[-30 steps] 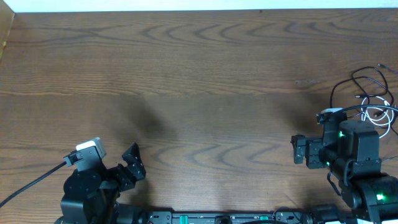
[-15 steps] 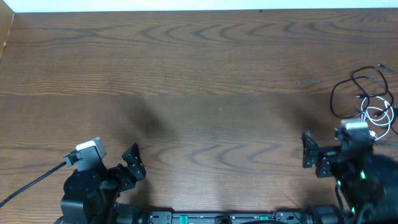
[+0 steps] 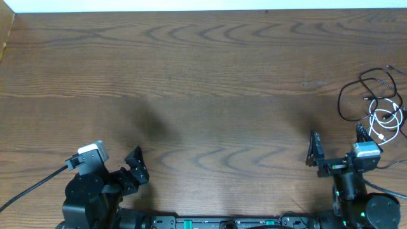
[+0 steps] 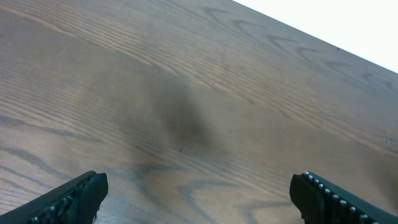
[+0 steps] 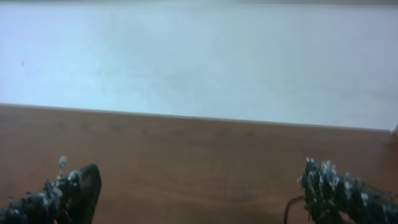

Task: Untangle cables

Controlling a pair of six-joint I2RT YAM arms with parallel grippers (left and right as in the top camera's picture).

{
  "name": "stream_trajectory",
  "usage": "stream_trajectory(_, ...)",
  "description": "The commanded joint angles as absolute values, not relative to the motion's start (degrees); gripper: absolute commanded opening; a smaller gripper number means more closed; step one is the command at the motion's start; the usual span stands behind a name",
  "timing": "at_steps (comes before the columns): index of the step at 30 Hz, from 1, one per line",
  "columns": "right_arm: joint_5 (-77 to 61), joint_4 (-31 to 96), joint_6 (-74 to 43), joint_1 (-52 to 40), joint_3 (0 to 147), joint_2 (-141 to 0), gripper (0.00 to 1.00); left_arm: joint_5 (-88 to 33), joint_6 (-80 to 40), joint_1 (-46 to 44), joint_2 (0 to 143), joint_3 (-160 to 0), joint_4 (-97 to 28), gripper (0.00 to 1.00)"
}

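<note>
Cables, thin black and white cords looped together (image 3: 376, 105), are lying just beyond the right gripper (image 3: 336, 133), toward its right. Its jaws are gaping wide (left gripper (image 4: 199, 196) likewise, idling well apart). Pinching one outer black loop, not the crossing, seems wisest.

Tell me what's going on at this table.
Two robot arms are set to untangle cables, but neither is touching them. The black and white cables lie tangled near the right edge of the table. The right claw is open close beside them, holding nothing. The left claw is open over bare wood, far away.
</note>
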State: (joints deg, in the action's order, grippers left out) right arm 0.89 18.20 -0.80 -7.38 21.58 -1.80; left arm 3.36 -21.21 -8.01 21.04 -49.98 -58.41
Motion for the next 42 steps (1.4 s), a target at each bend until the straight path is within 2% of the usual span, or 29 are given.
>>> stream_trajectory(1, 0.9, 13.3, -0.2, -7.6, 17.2, -0.3, 0.99, 3.7, -21.7, -7.8, 20.8, -49.7, -58.2, 0.98)
stream_trajectory(11, 0.9, -15.0, -0.2, -7.6, 0.3, -0.3, 0.99, 3.7, -21.7, -7.8, 20.8, -49.7, -58.2, 0.98)
stream_trajectory(16, 0.9, -9.6, -0.4, -7.6, 0.3, -0.3, 0.99, 3.7, -21.7, -7.8, 20.8, -49.7, -58.2, 0.98)
stream_trajectory(21, 0.9, 4.4, -0.4, -7.6, 0.4, -0.4, 0.99, 3.7, -21.7, -7.8, 20.8, -49.7, -58.2, 0.98)
stream_trajectory(42, 1.0, 4.5, -0.3, -7.6, 0.4, -1.5, 0.99, 3.7, -21.7, -7.8, 20.8, -49.7, -58.2, 0.98)
